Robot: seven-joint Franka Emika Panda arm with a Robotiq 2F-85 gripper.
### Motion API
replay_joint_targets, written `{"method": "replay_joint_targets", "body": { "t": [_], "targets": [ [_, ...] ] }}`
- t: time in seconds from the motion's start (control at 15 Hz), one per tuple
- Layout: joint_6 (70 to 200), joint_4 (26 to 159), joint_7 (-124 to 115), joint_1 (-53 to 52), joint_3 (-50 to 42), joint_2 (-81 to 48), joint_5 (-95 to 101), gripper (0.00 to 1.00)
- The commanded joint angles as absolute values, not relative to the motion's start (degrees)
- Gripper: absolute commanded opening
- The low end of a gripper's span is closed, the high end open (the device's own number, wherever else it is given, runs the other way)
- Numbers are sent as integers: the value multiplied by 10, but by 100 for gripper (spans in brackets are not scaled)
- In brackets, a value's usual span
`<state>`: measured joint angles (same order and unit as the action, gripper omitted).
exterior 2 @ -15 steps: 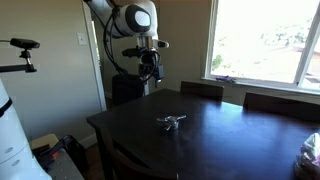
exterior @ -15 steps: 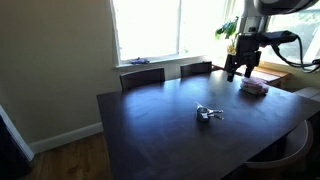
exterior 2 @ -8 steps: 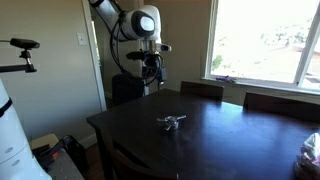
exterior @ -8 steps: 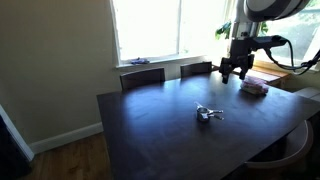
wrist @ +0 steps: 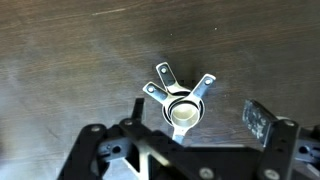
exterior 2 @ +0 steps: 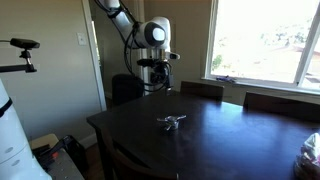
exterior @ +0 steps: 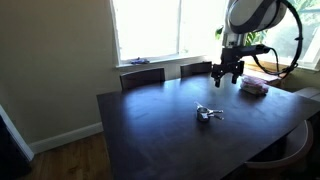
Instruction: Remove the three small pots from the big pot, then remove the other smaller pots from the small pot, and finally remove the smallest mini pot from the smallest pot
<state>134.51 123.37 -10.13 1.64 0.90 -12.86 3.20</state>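
The silver pots sit nested in one stack [wrist: 181, 108] on the dark table, their thin handles [wrist: 162, 80] fanned out. The outermost is the big pot; the three small pots lie inside it and I cannot tell them apart. The stack shows small in both exterior views [exterior: 206, 113] [exterior 2: 171, 122]. My gripper [wrist: 190, 128] hangs high above the table, open and empty, over the stack in the wrist view. One finger pad [wrist: 259, 122] shows at the right; the other shows at the left. In both exterior views the gripper [exterior: 227, 75] [exterior 2: 157, 84] is above the table.
The dark wooden table [exterior: 170, 130] has chairs [exterior: 142, 77] tucked at its window side. A small pile of things [exterior: 253, 87] lies on a corner of the table. A camera on a stand [exterior 2: 22, 45] is by the wall.
The arm has swung inward over the table toward the pots, moving left in one exterior view and right in the other. The pots have not moved.
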Motion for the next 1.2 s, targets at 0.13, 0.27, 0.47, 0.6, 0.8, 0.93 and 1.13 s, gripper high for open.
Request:
{"method": "replay_joint_targets", "body": {
  "t": [0.13, 0.27, 0.47, 0.6, 0.8, 0.93, 1.13],
  "targets": [
    [1329, 1136, -110, 6, -11, -224, 28, 100],
    [1344, 1151, -98, 7, -10, -221, 26, 100],
    [1344, 1137, -97, 7, -11, -233, 25, 100],
    [1351, 1132, -92, 5, -10, -242, 32, 100],
    [1380, 1102, -122, -11, -16, -293, 41, 100],
    [1384, 1071, -126, -13, -13, -332, 25, 100],
    [1400, 1032, -130, -18, -13, -386, 13, 100]
  ]
}}
